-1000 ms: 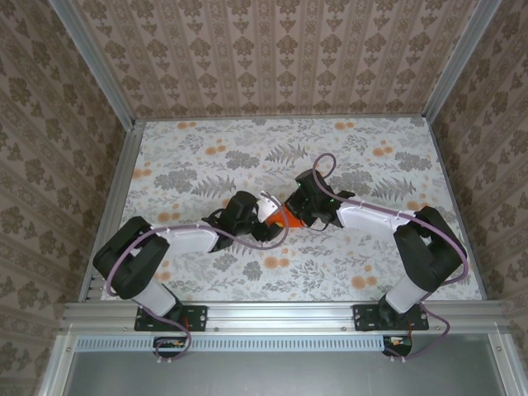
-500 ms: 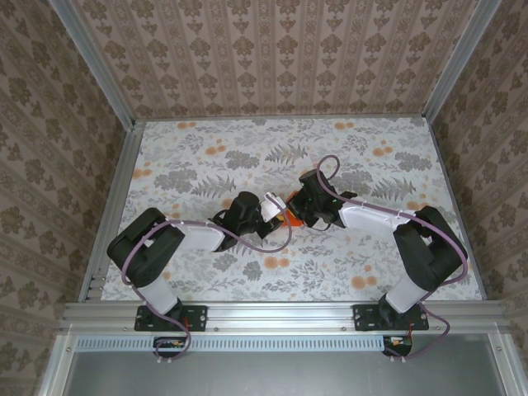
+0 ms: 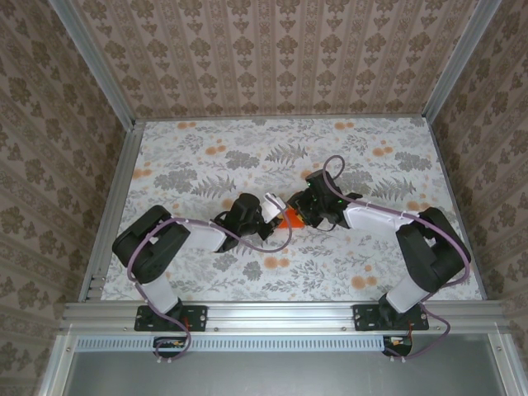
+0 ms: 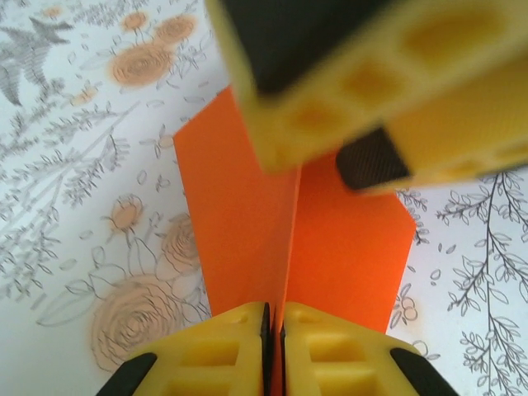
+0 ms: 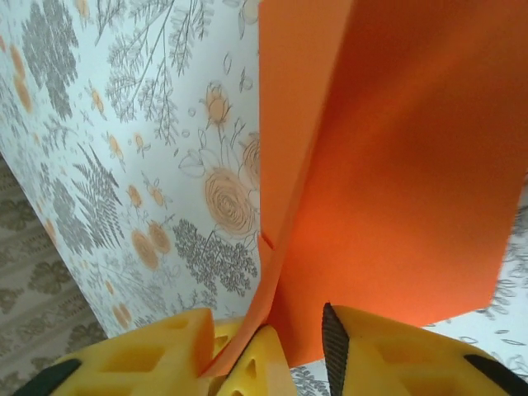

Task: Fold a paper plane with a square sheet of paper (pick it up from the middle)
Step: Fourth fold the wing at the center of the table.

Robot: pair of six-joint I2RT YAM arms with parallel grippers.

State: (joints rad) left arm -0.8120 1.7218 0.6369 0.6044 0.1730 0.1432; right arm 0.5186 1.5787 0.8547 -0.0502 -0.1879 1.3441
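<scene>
Left fingers [image 4: 223,342] pressed together on the paper plane [image 4: 247,231] at its centre crease; right fingers [image 5: 396,359] spread, loose around that crease's far end. The plane hangs between them over the worktop [image 4: 74,206]. Keep the left pinch firm; back the right away without snagging a wing

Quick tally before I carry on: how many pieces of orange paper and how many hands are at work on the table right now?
Folded orange paper: 1
Hands: 2 (left hand, right hand)
Total: 3
</scene>
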